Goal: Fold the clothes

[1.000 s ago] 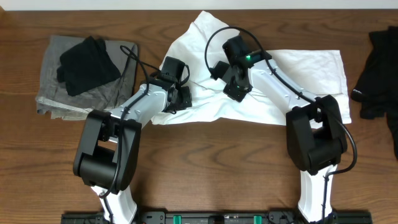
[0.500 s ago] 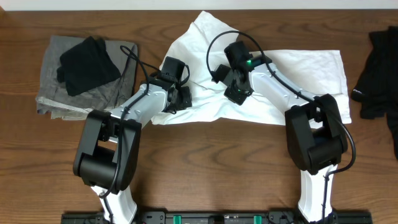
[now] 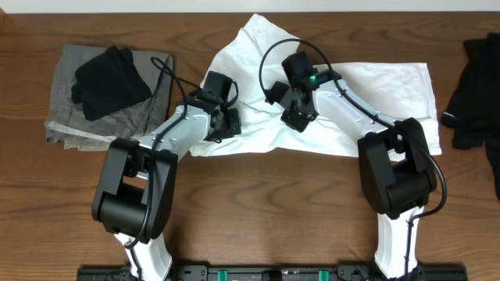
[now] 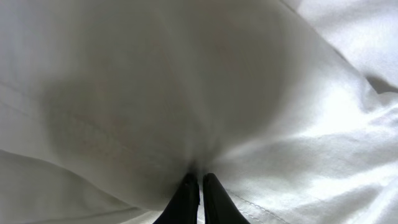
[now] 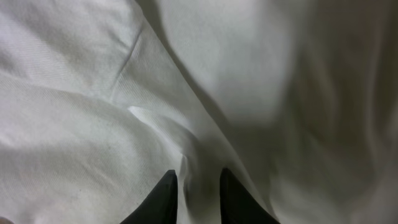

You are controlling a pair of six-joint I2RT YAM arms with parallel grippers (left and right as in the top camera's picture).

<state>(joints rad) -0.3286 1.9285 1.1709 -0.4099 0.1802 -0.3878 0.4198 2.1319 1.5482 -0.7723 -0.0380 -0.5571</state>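
- The wooden table (image 3: 234,203) carries everything. The white T-shirt (image 3: 391,86) sprawls crumpled across its middle and right half, with one corner bunched up toward the far edge, so I'd say you're barely into the fold.
- The grey folded pile (image 3: 62,117) sits at the far left with a black garment (image 3: 109,78) on top. It looks like a finished stack, parked clear of the shirt.
- Another dark garment (image 3: 476,86) lies at the right edge, probably waiting its turn.
- Your left gripper (image 4: 194,186) is at the shirt's left edge, pinched tight on a gather of cloth beside a hem, likely so you can drag that side flat.
- Your right gripper (image 5: 196,186) sits mid-shirt, fingers narrowly apart and straddling a raised crease. I can't tell if it's actually clamping.
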